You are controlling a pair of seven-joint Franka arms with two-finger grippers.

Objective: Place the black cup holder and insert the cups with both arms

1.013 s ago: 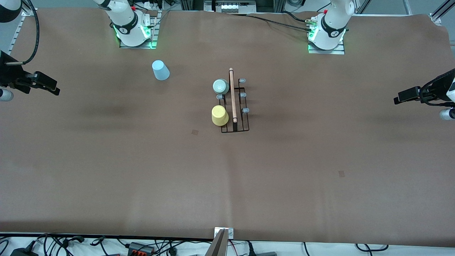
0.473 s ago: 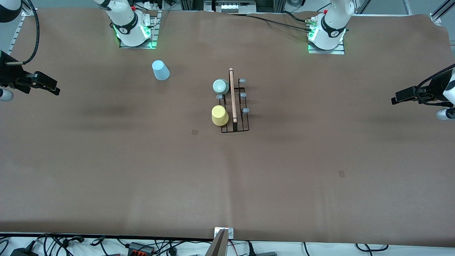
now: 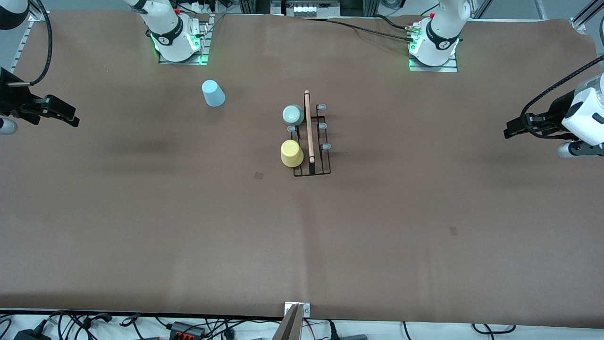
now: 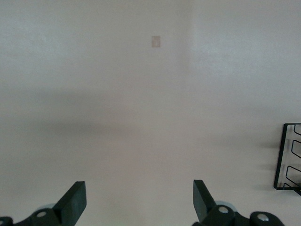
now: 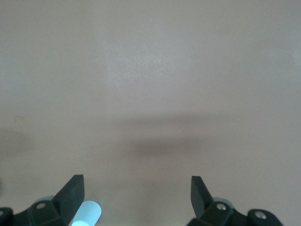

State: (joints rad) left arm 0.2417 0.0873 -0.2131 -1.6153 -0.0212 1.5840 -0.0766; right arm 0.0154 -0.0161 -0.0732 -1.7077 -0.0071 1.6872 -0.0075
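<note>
The black cup holder [image 3: 312, 152] stands mid-table, its wooden rod handle [image 3: 308, 126] on top. A pale green cup [image 3: 292, 114] and a yellow cup [image 3: 291, 153] sit upturned on its pegs on the side toward the right arm's end. A light blue cup [image 3: 213, 93] stands on the table near the right arm's base, and it shows beside a fingertip [image 5: 87, 213] in the right wrist view. My left gripper [image 3: 509, 131] [image 4: 139, 197] hangs open and empty over the left arm's end, and a corner of the holder [image 4: 287, 160] shows in its view. My right gripper [image 3: 73, 119] [image 5: 137, 193] waits open and empty over the right arm's end.
Brown paper [image 3: 302, 236] covers the whole table. Cables and power strips [image 3: 188, 328] lie along the edge nearest the front camera. A small metal bracket [image 3: 296, 311] sits at the middle of that edge.
The left arm has come in from the table's end toward the middle, with more of its white wrist showing. The right arm, the holder and the cups have not moved.
</note>
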